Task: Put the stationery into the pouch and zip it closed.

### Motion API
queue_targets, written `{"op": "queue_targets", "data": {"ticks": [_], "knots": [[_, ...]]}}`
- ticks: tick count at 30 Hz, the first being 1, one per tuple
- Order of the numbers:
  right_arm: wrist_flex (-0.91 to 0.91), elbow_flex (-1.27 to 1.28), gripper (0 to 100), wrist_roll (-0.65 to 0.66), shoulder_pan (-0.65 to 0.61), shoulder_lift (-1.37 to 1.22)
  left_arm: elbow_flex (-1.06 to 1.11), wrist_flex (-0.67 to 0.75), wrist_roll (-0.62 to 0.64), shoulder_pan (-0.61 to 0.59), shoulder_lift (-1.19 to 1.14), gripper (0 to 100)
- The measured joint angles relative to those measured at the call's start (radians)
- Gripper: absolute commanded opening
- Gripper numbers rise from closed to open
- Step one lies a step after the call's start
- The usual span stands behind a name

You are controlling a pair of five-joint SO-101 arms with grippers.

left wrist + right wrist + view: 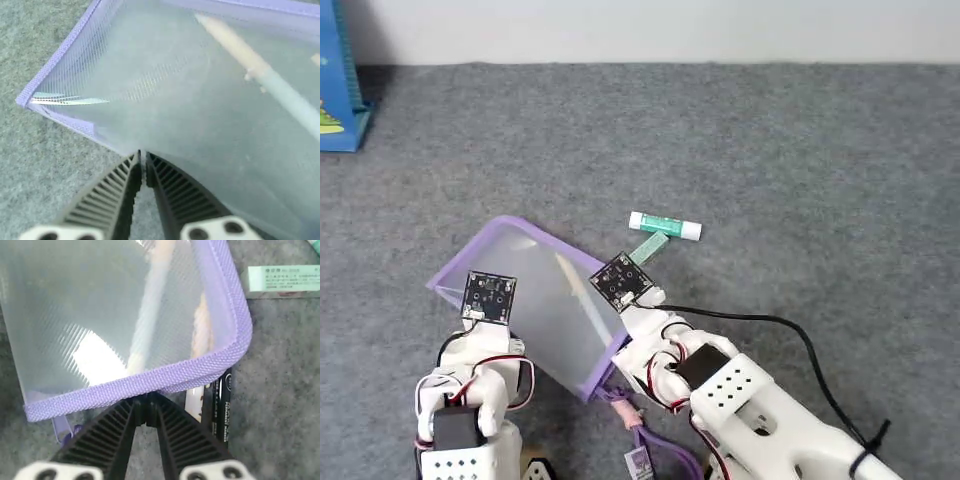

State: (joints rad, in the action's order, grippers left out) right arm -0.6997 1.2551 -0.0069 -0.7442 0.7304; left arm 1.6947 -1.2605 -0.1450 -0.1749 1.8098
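Marker (223,407) just beside pouch (125,315) corner

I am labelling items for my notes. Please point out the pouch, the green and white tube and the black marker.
pouch (542,300): high view, on its clear front panel.
green and white tube (665,227): high view, on its green middle.
black marker (225,406): right wrist view, on its barrel.

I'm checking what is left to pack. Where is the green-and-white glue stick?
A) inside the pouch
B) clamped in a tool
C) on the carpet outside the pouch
C: the glue stick lies on the grey carpet, just past the purple edge of the pouch.
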Motion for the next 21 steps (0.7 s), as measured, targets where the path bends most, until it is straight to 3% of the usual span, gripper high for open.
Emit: {"op": "queue_targets", "data": {"ticks": [5, 12, 21], "knots": [[-0.198, -0.098, 3.5, -0.087, 0.000, 0.006, 0.000, 0.000, 0.000, 0.002, 0.000, 2], [-0.537, -0.281, 18.8, -0.196, -0.104, 0.026, 0.000, 0.000, 0.000, 0.002, 0.000, 2], [-0.571, -0.282, 19.8, -0.304, -0.358, 0.026, 0.000, 0.000, 0.000, 0.002, 0.000, 2]]}}
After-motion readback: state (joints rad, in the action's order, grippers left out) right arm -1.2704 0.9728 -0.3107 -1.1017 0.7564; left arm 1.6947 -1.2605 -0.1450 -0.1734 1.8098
